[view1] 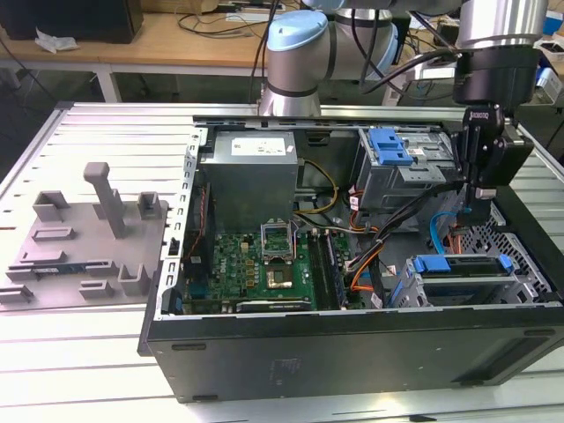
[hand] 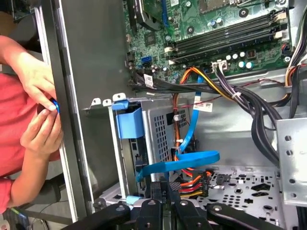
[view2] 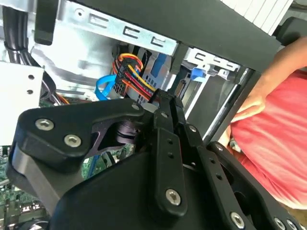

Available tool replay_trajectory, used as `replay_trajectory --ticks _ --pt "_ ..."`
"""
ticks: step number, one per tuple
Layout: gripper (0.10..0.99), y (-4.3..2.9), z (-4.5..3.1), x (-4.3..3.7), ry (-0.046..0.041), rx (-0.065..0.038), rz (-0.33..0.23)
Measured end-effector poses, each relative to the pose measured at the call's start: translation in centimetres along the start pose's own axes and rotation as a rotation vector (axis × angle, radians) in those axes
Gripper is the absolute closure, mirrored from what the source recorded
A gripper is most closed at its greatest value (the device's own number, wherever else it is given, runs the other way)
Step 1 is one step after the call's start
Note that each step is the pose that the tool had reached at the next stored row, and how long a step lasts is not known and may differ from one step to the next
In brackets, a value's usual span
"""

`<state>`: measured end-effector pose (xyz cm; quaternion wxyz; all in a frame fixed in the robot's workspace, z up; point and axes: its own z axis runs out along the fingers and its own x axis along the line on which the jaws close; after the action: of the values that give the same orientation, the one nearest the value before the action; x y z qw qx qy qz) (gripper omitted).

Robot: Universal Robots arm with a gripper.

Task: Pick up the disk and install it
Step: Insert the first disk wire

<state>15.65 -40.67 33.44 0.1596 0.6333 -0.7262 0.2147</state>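
Blue-framed disk [view1: 463, 263] sat in its bay [view1: 401, 291]; your claw [view1: 477, 210], pressed together, hovered above. Seating seemed underway; pressing called for avoiding the blue cable [hand: 184, 164].

We're in a robotics lab here: an opened computer case [view1: 352, 352] sits on a slotted aluminium table [view1: 88, 370]. Grey fixture plate [view1: 79, 233] alongside, robot arm [view1: 295, 53] mounted behind, cable-strewn wooden bench [view1: 167, 40] beyond.

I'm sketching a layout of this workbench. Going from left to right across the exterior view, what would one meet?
In order: grey fixture plate → silver power supply → drive cage with blue latch → hand.
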Motion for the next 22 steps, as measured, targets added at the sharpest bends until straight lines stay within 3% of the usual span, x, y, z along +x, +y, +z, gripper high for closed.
replay_trajectory --ticks 4,5,6,8,11,13,14,16,18,20,22 --pt "0.922 -0.17 -0.26 1.25 -0.0144 -0.002 0.001" --pt "0.922 -0.19 -0.32 1.64 -0.0261 -0.004 0.001" --pt "0.922 -0.14 -0.24 1.94 -0.0388 -0.006 0.002" --pt "0.922 0.01 0.01 2.42 -0.0722 -0.01 0.003" --pt "0.922 0.1 0.23 2.87 -0.1099 -0.016 0.005" --pt "0.922 0.1 0.4 3.36 -0.1625 -0.024 0.007" --pt "0.922 0.08 0.44 3.51 -0.1748 -0.026 0.007" --pt "0.922 -0.02 0.49 4.3 -0.2141 -0.032 0.009" --pt "0.922 -0.14 0.55 5.07 -0.2347 -0.035 0.01" --pt "0.922 -0.18 0.66 5.42 -0.2465 -0.036 0.011" --pt "0.922 -0.25 0.95 5.92 -0.2671 -0.038 0.012"
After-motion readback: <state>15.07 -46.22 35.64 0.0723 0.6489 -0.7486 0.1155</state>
